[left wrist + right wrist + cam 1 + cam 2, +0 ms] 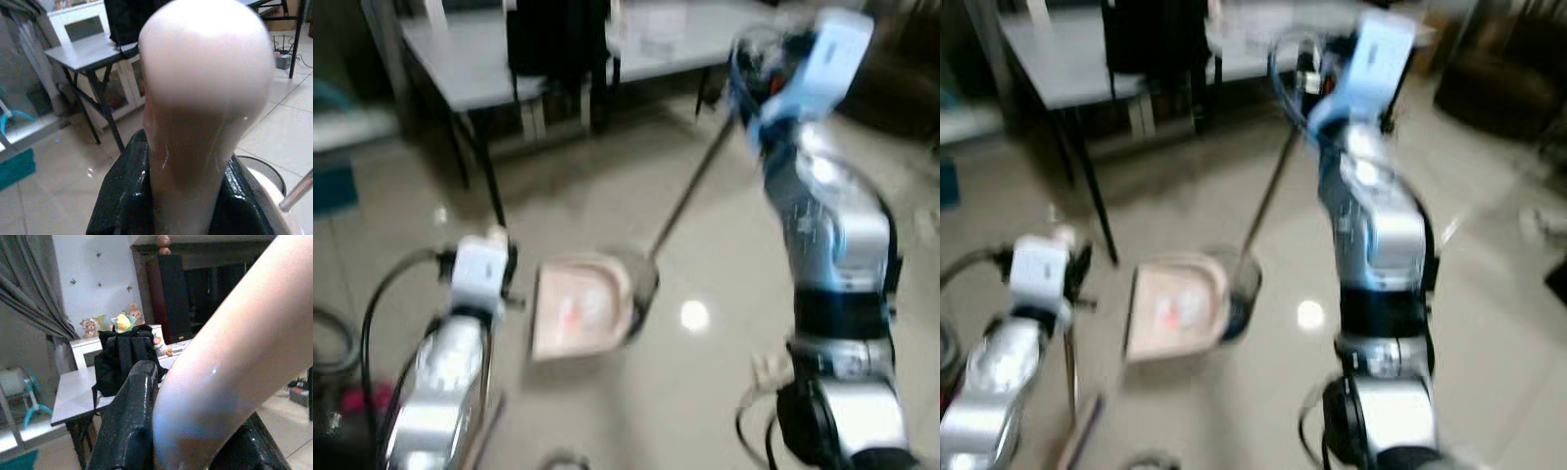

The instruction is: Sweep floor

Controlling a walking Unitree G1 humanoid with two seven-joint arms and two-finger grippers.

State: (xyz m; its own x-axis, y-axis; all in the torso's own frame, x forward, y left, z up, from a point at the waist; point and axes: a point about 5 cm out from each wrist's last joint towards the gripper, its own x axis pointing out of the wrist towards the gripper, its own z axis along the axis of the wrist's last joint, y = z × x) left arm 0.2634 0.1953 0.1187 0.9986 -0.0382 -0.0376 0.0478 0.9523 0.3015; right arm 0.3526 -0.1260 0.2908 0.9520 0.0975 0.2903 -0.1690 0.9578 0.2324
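Two tools are at work. The left tool (186, 196) pinches the pale handle (205, 98) of the broom. The right tool (195, 431) is raised and clamps the long handle (690, 191) of the pink dustpan, which is held off the tiled floor, over a dark bin. Behind stands a grey bench (489, 59) carrying a black backpack (558, 39).

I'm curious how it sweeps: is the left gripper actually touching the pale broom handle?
Touching. In the left wrist view, the left gripper's black fingers press against both sides of the broom handle, with no gap.
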